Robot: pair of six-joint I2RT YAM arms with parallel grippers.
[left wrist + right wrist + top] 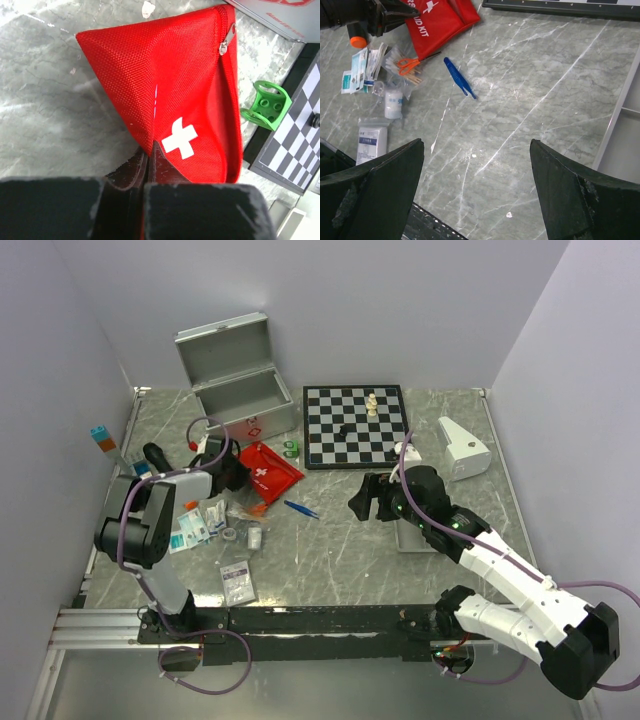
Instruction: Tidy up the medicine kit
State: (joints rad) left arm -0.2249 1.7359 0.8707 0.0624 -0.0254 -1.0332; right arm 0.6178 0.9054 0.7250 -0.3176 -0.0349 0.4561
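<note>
The silver metal case (240,390) stands open at the back left, lid up; its front wall shows in the left wrist view (280,12). The flat red pouch (270,470) with a white cross lies in front of it, one edge lifted. My left gripper (238,472) is shut on the pouch's left edge (185,90), the jaws (150,152) pinching the fabric just below the cross. My right gripper (365,498) is open and empty above bare table (477,165). The pouch also shows at the top left of the right wrist view (440,22).
A chessboard (355,425) with a few pieces lies behind the pouch, a green block (267,104) beside it. Blue tweezers (460,77), orange scissors (409,64) and several packets (200,525) lie at front left. A white device (463,448) and a grey tray (625,135) sit right.
</note>
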